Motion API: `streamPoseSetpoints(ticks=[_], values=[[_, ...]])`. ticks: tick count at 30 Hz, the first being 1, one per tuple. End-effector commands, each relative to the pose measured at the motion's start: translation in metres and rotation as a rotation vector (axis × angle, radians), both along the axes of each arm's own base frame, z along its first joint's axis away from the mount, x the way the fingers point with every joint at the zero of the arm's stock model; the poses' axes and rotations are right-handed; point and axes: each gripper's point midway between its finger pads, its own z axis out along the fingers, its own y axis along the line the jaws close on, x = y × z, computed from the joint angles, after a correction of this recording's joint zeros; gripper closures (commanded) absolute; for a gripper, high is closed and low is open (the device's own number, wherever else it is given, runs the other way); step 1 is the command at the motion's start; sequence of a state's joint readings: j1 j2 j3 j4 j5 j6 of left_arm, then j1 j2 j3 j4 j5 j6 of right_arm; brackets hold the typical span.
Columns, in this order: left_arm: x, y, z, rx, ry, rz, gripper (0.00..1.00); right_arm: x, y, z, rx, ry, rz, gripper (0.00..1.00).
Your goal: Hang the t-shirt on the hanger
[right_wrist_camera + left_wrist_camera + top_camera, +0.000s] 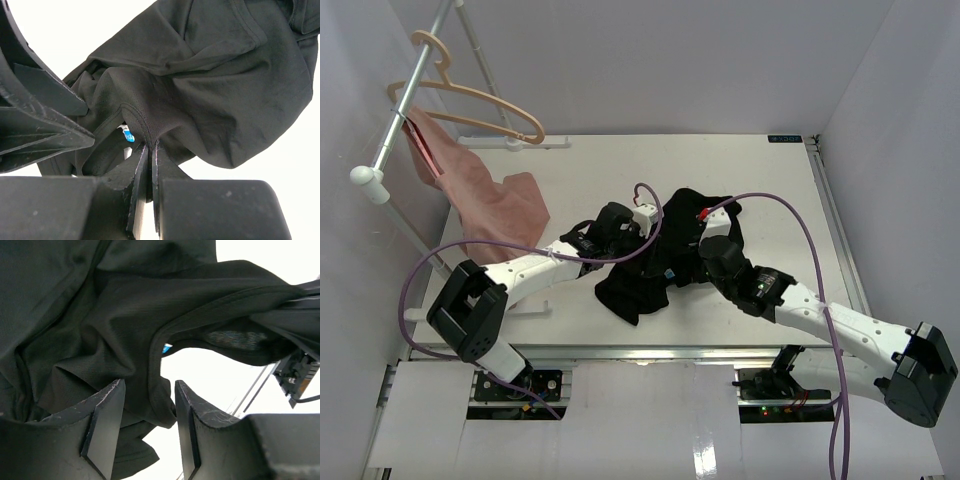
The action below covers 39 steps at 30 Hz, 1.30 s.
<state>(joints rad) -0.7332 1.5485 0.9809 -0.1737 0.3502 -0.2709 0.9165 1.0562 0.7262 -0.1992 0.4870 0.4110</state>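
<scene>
The black t-shirt (640, 285) lies bunched in the middle of the white table. My right gripper (712, 222) is shut on its collar seam, next to a blue label (129, 135), as the right wrist view (149, 147) shows. My left gripper (638, 220) is open at the same neck opening. A fold of the shirt (100, 330) hangs between its spread fingers in the left wrist view (149, 390). The tan wooden hanger (470, 100) hangs on the rail at the far left, apart from both grippers and bare.
A grey metal rail (410, 100) on a white stand runs along the left wall. A pink garment (490, 200) drapes from it onto the table's left side. White walls close the back and sides. A metal strip (835, 220) edges the table on the right.
</scene>
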Motion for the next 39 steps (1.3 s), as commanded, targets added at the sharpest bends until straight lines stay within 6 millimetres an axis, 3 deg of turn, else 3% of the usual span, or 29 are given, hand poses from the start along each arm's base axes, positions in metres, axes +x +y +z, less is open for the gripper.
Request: streamPoseSetpoints(ticks=[1,4,12,21,25,29,36,38,39], values=[[0.012,-0.003,0.011,0.005,-0.045,0.040,0.45,0.003,0.003,0.013,0.045,-0.039,0.006,0.92],[0.017,0.002,0.005,0.053,-0.049,0.077,0.45,0.003,0.005,0.013,0.050,-0.038,0.014,0.92],[0.005,-0.006,0.001,0.106,-0.066,0.035,0.39,0.004,0.004,0.013,0.050,-0.039,0.009,0.92],[0.009,0.006,-0.015,0.205,-0.049,0.139,0.45,0.003,0.002,0.016,0.059,-0.051,0.003,0.92],[0.008,0.003,-0.020,0.209,-0.031,0.132,0.61,0.003,0.002,0.016,0.060,-0.050,0.005,0.92],[0.008,0.004,-0.023,0.216,-0.026,0.142,1.00,0.003,0.001,0.017,0.060,-0.054,-0.001,0.92],[0.013,0.018,0.002,0.186,-0.086,0.235,1.00,0.004,0.000,0.016,0.057,-0.055,-0.003,0.92],[0.009,0.021,0.009,0.167,-0.090,0.234,0.92,0.004,0.000,0.017,0.058,-0.057,-0.005,0.92],[0.006,0.022,0.011,0.156,-0.088,0.228,0.70,0.004,-0.001,0.017,0.058,-0.057,-0.006,0.92]])
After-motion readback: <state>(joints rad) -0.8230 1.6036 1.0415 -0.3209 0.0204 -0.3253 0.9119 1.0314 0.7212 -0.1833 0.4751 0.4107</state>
